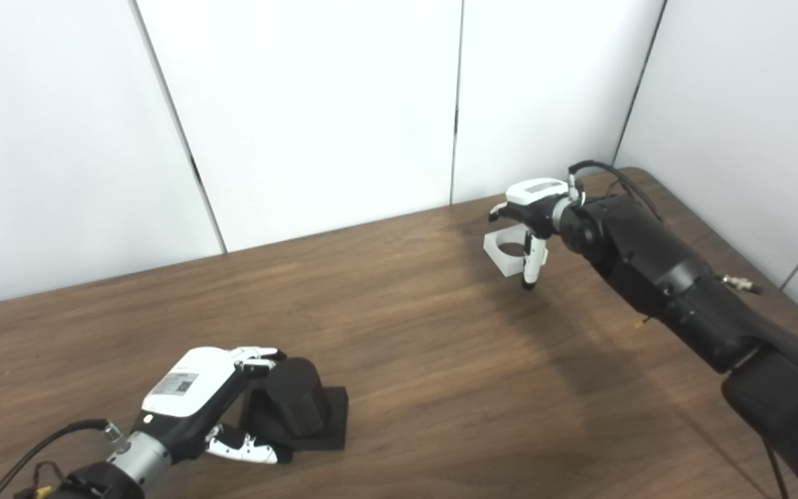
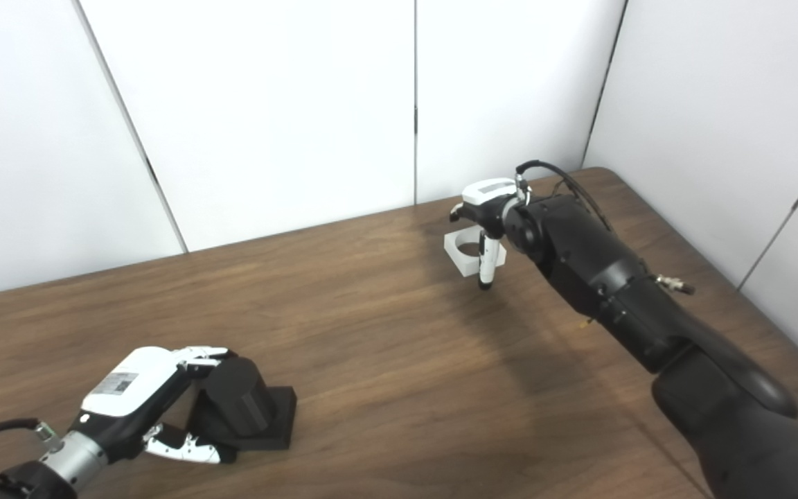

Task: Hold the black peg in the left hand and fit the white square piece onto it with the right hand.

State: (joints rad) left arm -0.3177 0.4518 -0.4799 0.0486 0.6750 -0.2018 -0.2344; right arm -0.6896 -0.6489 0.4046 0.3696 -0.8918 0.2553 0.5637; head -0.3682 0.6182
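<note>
We note the left hand [image 1: 215,398] near the front-left of the counter [image 1: 427,346], its fingers curled around the black peg [image 1: 295,395], a short upright cylinder on a black square base [image 1: 326,426]; the base looks to rest on the wood, so we judge the peg gripped but not lifted, with its long axis close to vertical and tipped slightly. The right hand [image 1: 530,222] is at the far right of the counter, well apart from the peg, its fingers still open around the white square piece [image 1: 506,251], with one white finger [image 1: 530,267] reaching down the near side; the piece rests on the surface. The piece's round hole faces roughly upward, so hole axis and peg axis look near parallel already. The relation that governs the coming move: the peg lies toward the near left of the piece, diagonally across the counter, and the right hand has yet to grip the mating part. We judge the right hand must bring the piece over the peg's top and lower it along the peg's axis. The fit looks close, so a small tilt could jam the piece.
</note>
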